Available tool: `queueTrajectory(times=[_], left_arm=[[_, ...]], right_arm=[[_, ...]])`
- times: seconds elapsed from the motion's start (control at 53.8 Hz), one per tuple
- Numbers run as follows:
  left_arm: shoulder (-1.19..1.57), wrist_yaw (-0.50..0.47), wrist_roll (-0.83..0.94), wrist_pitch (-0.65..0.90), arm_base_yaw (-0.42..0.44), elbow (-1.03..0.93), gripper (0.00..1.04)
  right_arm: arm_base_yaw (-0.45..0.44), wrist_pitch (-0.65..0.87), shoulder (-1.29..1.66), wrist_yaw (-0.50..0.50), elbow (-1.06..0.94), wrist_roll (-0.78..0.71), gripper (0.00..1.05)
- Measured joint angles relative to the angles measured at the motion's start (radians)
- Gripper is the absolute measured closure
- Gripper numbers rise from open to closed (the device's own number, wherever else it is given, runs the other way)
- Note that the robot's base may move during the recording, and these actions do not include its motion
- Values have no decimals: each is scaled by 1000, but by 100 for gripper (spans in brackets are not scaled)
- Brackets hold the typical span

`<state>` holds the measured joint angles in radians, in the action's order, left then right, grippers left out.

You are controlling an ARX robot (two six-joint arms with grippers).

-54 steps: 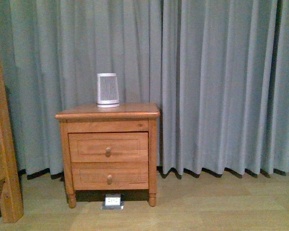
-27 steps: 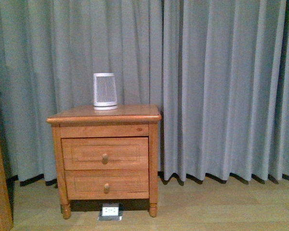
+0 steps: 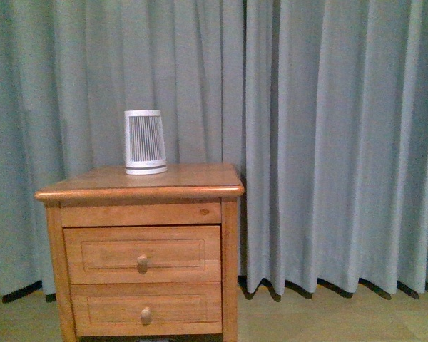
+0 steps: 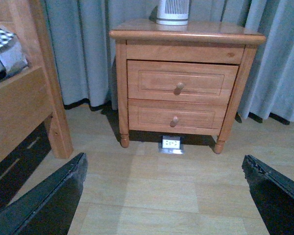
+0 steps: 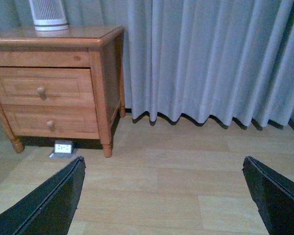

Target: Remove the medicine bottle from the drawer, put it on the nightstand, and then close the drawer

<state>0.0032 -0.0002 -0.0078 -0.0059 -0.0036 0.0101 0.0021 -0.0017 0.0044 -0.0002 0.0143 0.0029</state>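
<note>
The honey-brown nightstand stands at the left of the front view, in front of grey curtains. Its upper drawer is shut, with a round wooden knob. The nightstand also shows in the left wrist view and the right wrist view, with the upper drawer shut in both. The medicine bottle is hidden. My left gripper is open and empty above the floor, well short of the nightstand. My right gripper is open and empty over the floor, to the right of the nightstand.
A white tapered device with dark slats stands on the nightstand top. The lower drawer is shut. A floor socket lies under the nightstand. A wooden bed frame stands to the left. Grey curtains hang behind.
The front view has closed in on the nightstand and shifted right: the nightstand now looks larger and lower left, its feet and the floor socket are out of frame.
</note>
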Motion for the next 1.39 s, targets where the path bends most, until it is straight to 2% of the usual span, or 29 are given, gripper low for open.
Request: queueTrajectory(times=[0.595, 0.688, 0.743, 0.892, 1.004, 1.115, 1.264, 1.394], left_arm=[[0, -1, 0, 0, 0, 0, 7], [56, -38, -100, -91, -1, 25, 7], [107, -26, -170, -84, 11, 25, 7], [306, 10, -199, 150, 45, 25, 7], [644, 27, -180, 497, 52, 44, 7], [1050, 0, -127, 843, 8, 149, 7], [1499, -47, -93, 1053, -71, 362, 7], [1751, -74, -85, 1115, -127, 527, 7]], right_arm=[[0, 0, 0, 0, 0, 0, 7], [0, 0, 0, 0, 0, 0, 7], [0, 0, 0, 0, 0, 0, 7], [0, 0, 0, 0, 0, 0, 7], [0, 0, 0, 0, 0, 0, 7], [0, 0, 0, 0, 0, 0, 7], [0, 0, 0, 0, 0, 0, 7], [0, 0, 0, 0, 0, 0, 7]])
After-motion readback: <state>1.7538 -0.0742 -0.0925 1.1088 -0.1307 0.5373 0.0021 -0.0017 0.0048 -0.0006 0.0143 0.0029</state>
